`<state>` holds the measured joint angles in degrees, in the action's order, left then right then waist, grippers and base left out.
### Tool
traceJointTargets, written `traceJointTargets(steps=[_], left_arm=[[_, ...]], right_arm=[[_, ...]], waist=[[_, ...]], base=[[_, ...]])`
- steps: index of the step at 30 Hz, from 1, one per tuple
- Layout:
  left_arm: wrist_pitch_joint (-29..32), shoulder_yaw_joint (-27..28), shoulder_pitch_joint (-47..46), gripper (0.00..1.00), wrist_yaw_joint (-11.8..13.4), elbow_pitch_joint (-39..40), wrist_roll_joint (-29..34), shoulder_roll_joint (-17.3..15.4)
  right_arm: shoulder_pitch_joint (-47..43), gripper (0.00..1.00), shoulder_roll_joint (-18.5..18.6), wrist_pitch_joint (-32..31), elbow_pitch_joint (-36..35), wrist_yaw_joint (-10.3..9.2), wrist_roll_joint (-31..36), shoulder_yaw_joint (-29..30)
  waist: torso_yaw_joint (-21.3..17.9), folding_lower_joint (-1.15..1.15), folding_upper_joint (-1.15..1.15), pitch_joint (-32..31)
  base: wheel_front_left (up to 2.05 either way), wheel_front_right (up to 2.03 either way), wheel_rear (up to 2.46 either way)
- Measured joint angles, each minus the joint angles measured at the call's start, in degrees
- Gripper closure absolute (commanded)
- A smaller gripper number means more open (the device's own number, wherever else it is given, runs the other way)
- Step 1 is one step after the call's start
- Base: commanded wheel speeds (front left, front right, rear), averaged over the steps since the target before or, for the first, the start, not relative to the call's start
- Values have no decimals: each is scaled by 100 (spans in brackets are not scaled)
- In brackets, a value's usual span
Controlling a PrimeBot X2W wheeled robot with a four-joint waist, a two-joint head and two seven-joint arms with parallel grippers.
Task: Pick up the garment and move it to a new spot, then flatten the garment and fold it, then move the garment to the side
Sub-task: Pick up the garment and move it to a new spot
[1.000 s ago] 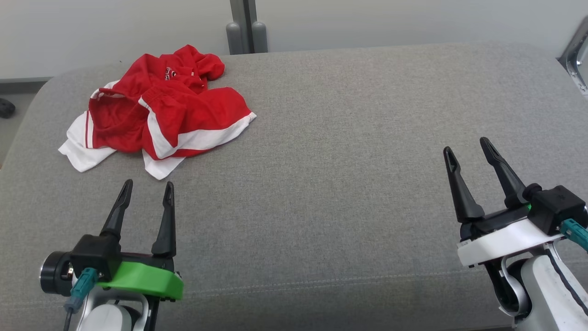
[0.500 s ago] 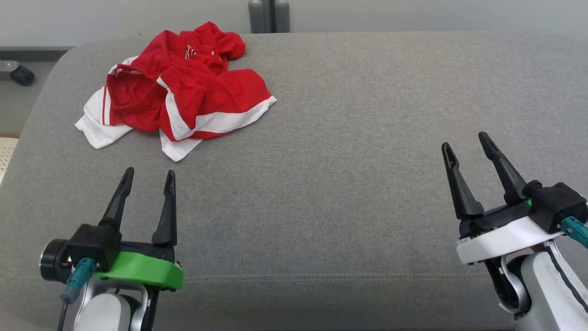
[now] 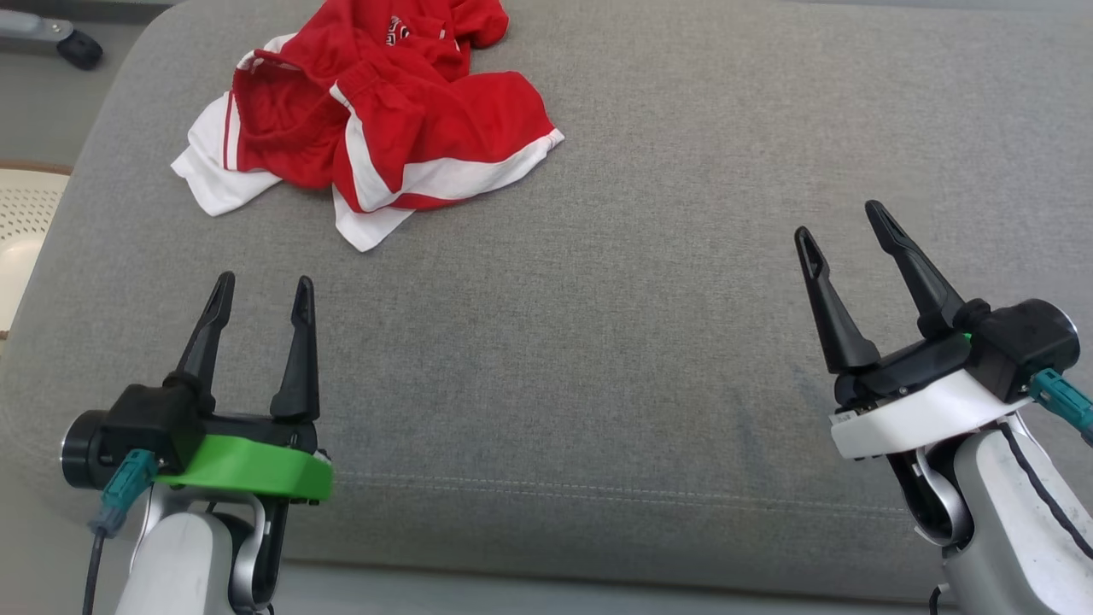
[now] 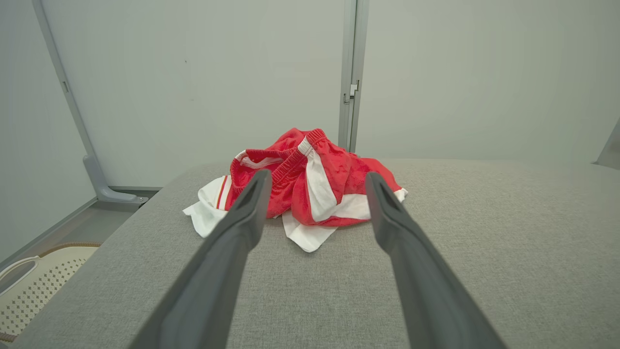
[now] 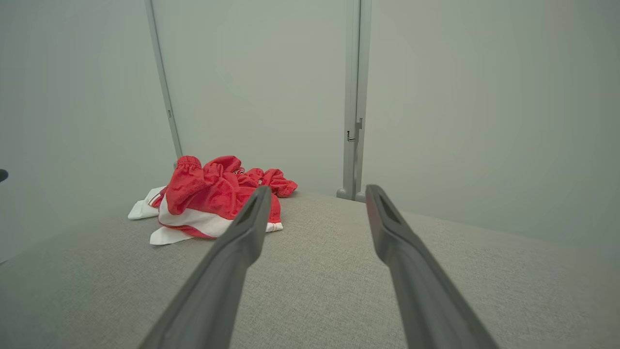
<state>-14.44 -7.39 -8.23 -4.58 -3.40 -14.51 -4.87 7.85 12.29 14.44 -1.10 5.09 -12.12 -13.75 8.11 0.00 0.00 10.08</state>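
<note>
A crumpled red and white garment [image 3: 376,128] lies at the far left of a grey padded surface [image 3: 598,359]. The left gripper [image 3: 265,280] hovers near its white edge without touching it, fingers spread and empty. The right gripper [image 3: 839,220] is well apart on the other side, likewise spread and empty. A cream perforated object [image 3: 21,231] sits beyond the surface's left edge.

Grey woven surface [image 3: 649,342], corners rounded, stitched seam [image 3: 598,493] along the near edge. Off its left side, cream perforated basket [image 3: 21,222] low by the floor [image 4: 72,228]. Black caster [image 3: 81,51] beyond the far-left corner. Behind, pale wall panels [image 4: 193,72] and a grey upright post [image 4: 349,72].
</note>
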Motion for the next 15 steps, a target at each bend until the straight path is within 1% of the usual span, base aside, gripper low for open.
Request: traceJointTargets(steps=[2, 8, 15], left_arm=[[0, 11, -63, 0, -4, -1, -47, 7], [-7, 119, -444, 0, -66, -111, -302, 56], [-5, 134, -1327, 0, -107, -324, -412, 69]], right_arm=[[63, 0, 1, 0, -8, 37, 13, -21], [325, 0, 36, 0, -54, 44, 157, -33], [632, 0, 102, 15, -99, 45, 220, -55]], waist=[[58, 0, 0, 92], [213, 0, 0, 401], [337, 0, 0, 851]], base=[[0, 0, 0], [0, 0, 0], [0, 0, 0]])
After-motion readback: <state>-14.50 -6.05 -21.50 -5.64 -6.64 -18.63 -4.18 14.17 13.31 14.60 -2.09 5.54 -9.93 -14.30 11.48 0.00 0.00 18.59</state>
